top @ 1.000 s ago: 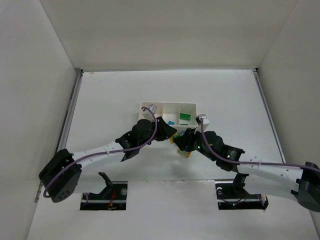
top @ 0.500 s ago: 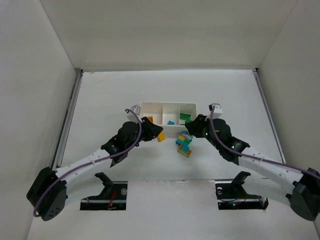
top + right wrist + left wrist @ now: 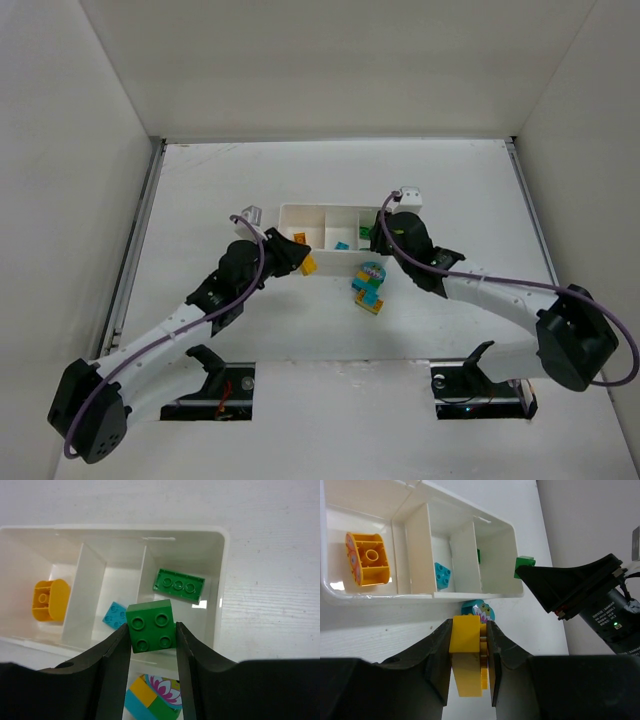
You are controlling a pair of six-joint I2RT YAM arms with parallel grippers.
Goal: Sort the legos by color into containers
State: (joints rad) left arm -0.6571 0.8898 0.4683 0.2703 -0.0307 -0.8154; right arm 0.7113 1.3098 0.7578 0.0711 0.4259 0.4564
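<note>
Delivery step. The right end effector [image 3: 151,639] is gripping a green lego [image 3: 150,625] above the right end of the tray [image 3: 216,611], which is lying midway between the table's side edges. The left end effector [image 3: 470,629] is clamping a yellow lego [image 3: 467,670] short of the tray's near wall. Next, judging: centring each lego over its matching compartment, then releasing.

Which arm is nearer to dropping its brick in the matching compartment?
Right, likely. The right gripper holds a square green brick by the end compartment, where a long green brick already lies. The left gripper holds its yellow brick short of the tray.
</note>
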